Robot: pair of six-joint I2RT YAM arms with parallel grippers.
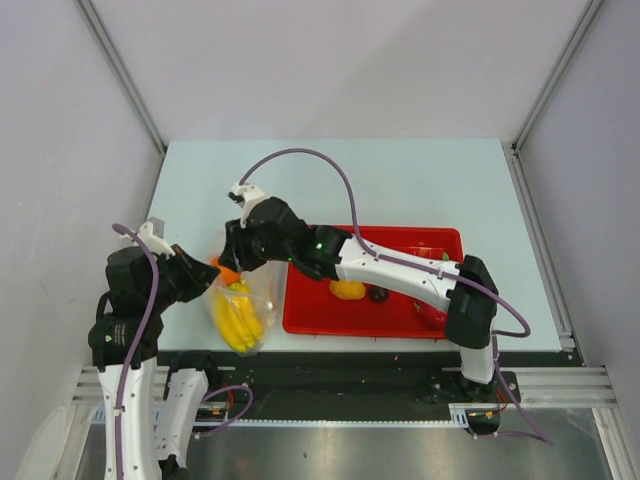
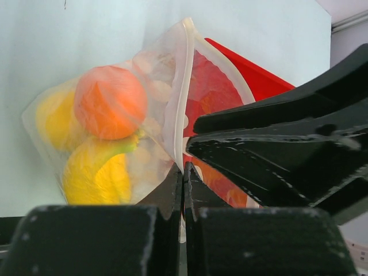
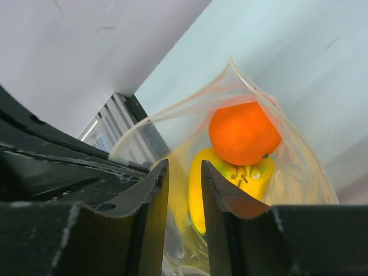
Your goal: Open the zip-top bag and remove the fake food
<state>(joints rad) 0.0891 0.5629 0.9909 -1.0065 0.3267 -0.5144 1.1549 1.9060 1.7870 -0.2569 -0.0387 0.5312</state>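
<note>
Two fruits sit inside the zip-top bag (image 1: pixel 225 300): an orange (image 2: pixel 109 102) and, under it, a yellow banana bunch (image 1: pixel 240 320). From above, the bag is in the lower left of the frame, just beside the left edge of the red tray (image 1: pixel 400 238). My left gripper (image 2: pixel 183 172) has its fingers pressed together on the bag's white rim. My right gripper (image 3: pixel 184 172) has its fingers partly open, with nothing pinched in the gap. The bag's mouth gapes open between them. In the tray lie a yellow mango (image 1: pixel 347 289) and a small dark fruit (image 1: pixel 378 294), side by side.
</note>
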